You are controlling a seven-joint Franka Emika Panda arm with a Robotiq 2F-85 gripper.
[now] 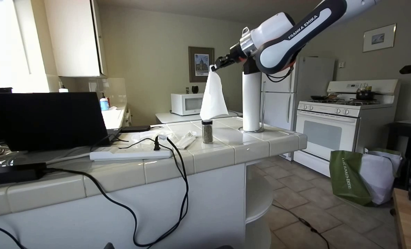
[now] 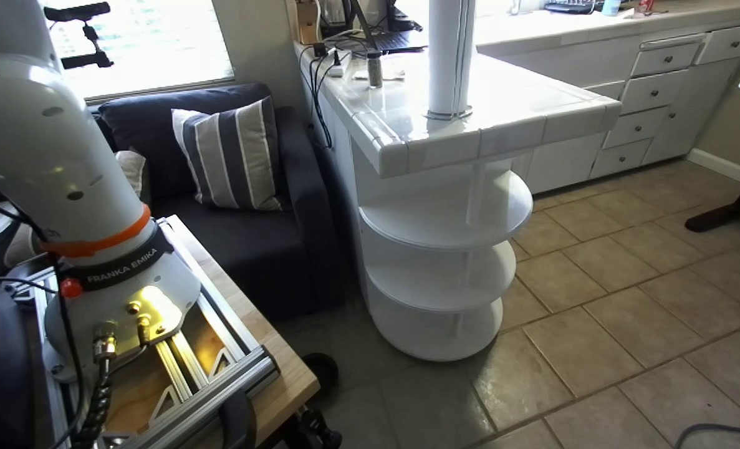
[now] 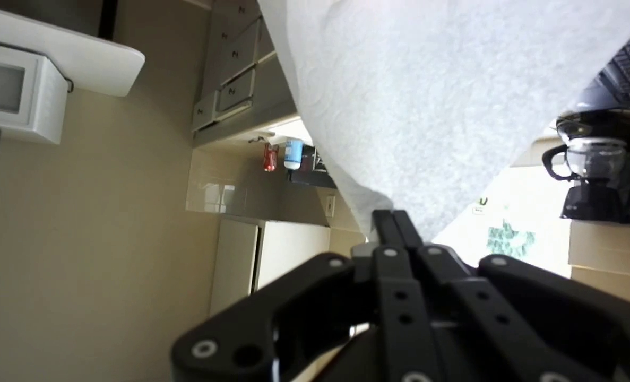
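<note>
Pinching the white paper sheet [image 1: 213, 100] at its narrow upper end with jaws pressed together, the gripper [image 3: 393, 215] holds it in the air near the upright paper roll [image 1: 251, 103], so it hangs widening downward, probably because only this point carries it.

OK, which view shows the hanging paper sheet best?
An exterior view: the paper sheet shows whole, hanging from the gripper. The wrist view has it close up but cut off at the top edge; no further view shows it.

Limp white paper sheet [image 1: 213, 98]; upper tip in the claw [image 3: 391, 216]
</note>
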